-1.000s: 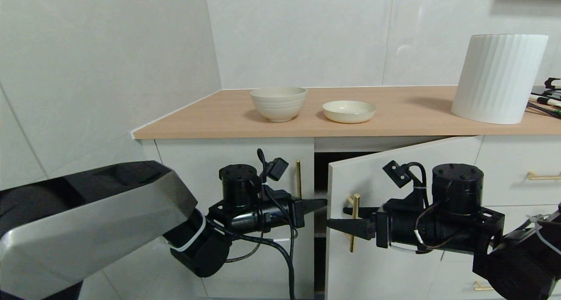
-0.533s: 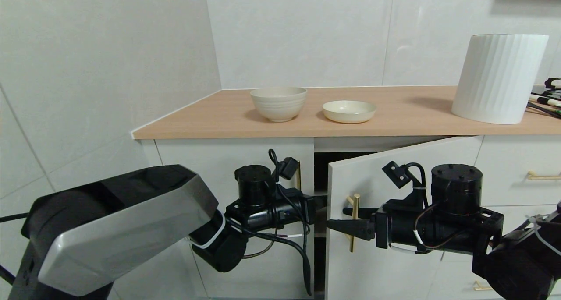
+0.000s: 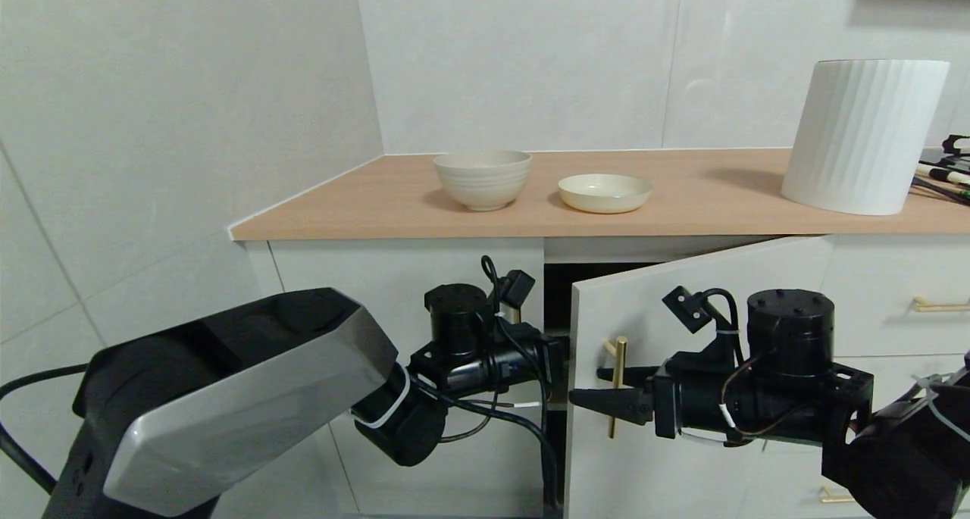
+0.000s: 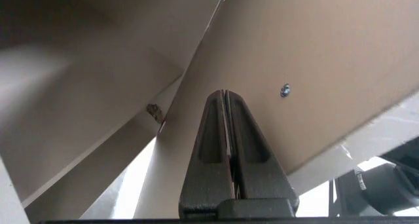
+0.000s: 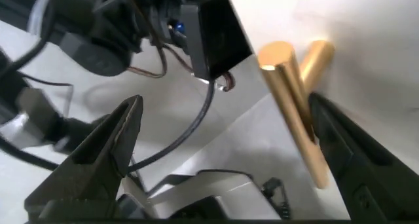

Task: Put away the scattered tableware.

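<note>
A cream bowl (image 3: 482, 178) and a shallow cream plate (image 3: 605, 192) stand side by side on the wooden counter (image 3: 364, 208). Below them the right cabinet door (image 3: 682, 292) hangs partly open. My left gripper (image 3: 559, 346) pokes into the dark gap behind that door's edge. In the left wrist view the left gripper (image 4: 224, 94) is shut and empty, its tip against the door's inner face (image 4: 314, 67). My right gripper (image 3: 610, 386) is open, one finger on each side of the door's gold handle (image 3: 619, 382). In the right wrist view the gold handle (image 5: 294, 112) lies between the spread fingers (image 5: 121, 135).
A tall white ribbed container (image 3: 864, 136) stands on the counter's right, with pens (image 3: 943, 174) beside it. The left cabinet door (image 3: 364, 292) is closed. A tiled wall (image 3: 151, 125) closes off the left. A drawer handle (image 3: 940, 304) sits at the far right.
The left arm has moved right, pushing its shut gripper deeper into the gap behind the door. The door edge and handle have shifted slightly right; the right gripper has shifted slightly right and down with them.
</note>
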{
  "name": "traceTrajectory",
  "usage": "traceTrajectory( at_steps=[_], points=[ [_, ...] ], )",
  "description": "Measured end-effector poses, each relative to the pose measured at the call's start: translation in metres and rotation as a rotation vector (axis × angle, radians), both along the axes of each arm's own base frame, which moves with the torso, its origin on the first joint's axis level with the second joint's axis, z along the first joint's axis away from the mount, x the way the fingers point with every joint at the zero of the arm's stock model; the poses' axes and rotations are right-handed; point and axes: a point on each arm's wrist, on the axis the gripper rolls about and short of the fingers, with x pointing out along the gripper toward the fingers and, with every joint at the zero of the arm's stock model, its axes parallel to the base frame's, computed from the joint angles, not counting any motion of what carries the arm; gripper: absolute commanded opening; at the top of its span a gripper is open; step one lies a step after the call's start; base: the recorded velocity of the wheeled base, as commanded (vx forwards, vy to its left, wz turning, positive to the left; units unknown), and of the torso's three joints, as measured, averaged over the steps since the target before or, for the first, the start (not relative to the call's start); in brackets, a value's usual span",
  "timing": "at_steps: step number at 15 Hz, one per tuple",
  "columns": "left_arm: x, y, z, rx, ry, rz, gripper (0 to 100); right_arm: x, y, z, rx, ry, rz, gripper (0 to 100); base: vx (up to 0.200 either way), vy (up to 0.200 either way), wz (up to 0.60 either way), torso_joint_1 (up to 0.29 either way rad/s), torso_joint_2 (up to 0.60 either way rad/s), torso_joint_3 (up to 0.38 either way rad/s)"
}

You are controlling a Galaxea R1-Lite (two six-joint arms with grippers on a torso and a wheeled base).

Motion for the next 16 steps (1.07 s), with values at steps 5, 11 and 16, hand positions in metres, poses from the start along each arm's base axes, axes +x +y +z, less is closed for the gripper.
traceTrajectory(
  at_steps=[5, 11, 16],
  points=[
    [-0.002, -0.004, 0.0, -0.002, -0.003, -0.01, 0, 0.001, -0.03, 0.004, -0.024, -0.039, -0.108, 100, 0.0, 0.0, 0.0, 0.0, 0.0, 0.0],
    [-0.005, -0.002, 0.0, 0.003, 0.001, -0.012, 0, -0.051, -0.048, 0.005, -0.042, -0.001, -0.08, 100, -0.033, 0.0, 0.0, 0.001, 0.0, 0.0],
    [-0.01, -0.01, 0.003, 0.009, 0.006, -0.022, 0, -0.071, -0.046, 0.017, -0.02, -0.042, -0.033, 100, -0.2, 0.0, 0.0, 0.0, 0.0, 0.0]
  ],
)
